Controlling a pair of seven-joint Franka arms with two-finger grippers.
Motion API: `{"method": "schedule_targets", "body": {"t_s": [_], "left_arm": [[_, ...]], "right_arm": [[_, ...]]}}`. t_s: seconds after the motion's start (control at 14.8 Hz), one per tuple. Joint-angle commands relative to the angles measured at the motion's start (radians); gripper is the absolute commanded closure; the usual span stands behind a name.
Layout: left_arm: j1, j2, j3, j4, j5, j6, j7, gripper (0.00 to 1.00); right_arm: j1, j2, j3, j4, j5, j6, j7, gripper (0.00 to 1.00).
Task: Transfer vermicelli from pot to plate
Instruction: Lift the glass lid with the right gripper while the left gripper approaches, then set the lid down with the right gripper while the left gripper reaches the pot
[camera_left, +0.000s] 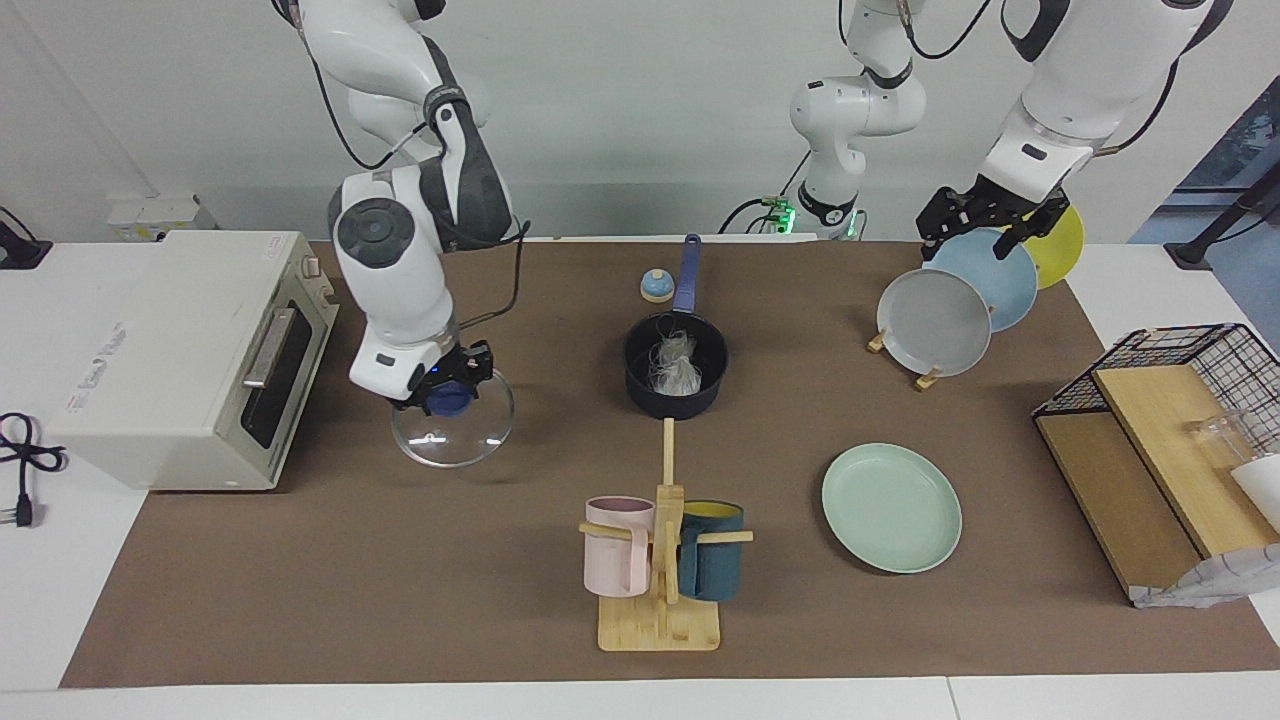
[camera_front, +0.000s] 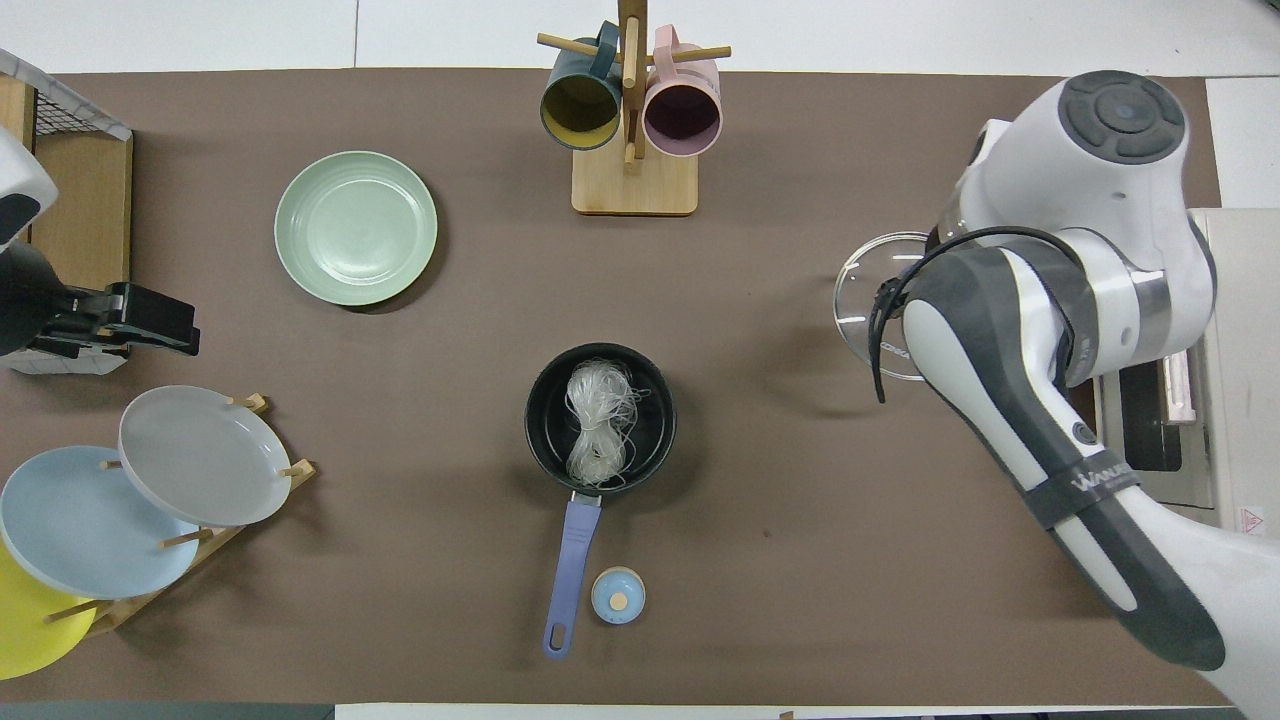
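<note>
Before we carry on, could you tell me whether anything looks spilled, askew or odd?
Nothing stands out: the vermicelli sits inside the pot, the plate lies flat, and the right gripper holds the lid by its knob.

The scene was bright and evenly lit, with the light coming from above. Shadows on the brown mat (camera_left: 480, 560) were soft and short: a faint one lay under the mint-green plate (camera_front: 356, 228) and another beside the pot (camera_front: 600, 418). The glass lid (camera_left: 452, 430) showed small white glints. The white wall (camera_left: 620, 110) looked a little grey and flat. Both views were sharp in the middle, and straight edges bent slightly near the corners.
</note>
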Motion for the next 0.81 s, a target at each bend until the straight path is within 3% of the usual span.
{"method": "schedule_targets", "body": {"t_s": [0.0,0.27,0.47,0.74], "left_arm": [[-0.010,-0.023,0.000,-0.025,0.015,0.007,-0.011,0.00],[-0.022,-0.039,-0.006,-0.056,0.013,0.023,-0.008,0.00],[-0.110,-0.078,-0.008,-0.148,0.013,0.099,-0.033,0.00],[-0.295,-0.115,-0.008,-0.335,-0.037,0.278,-0.269,0.00]], "right_arm": [[-0.045,-0.088,0.017,-0.179,-0.006,0.127,-0.079,0.38],[-0.095,-0.138,0.017,-0.349,-0.006,0.287,-0.123,0.38],[-0.096,-0.153,0.016,-0.399,-0.006,0.332,-0.124,0.38],[-0.121,-0.158,0.016,-0.434,-0.006,0.373,-0.164,0.38]]}}
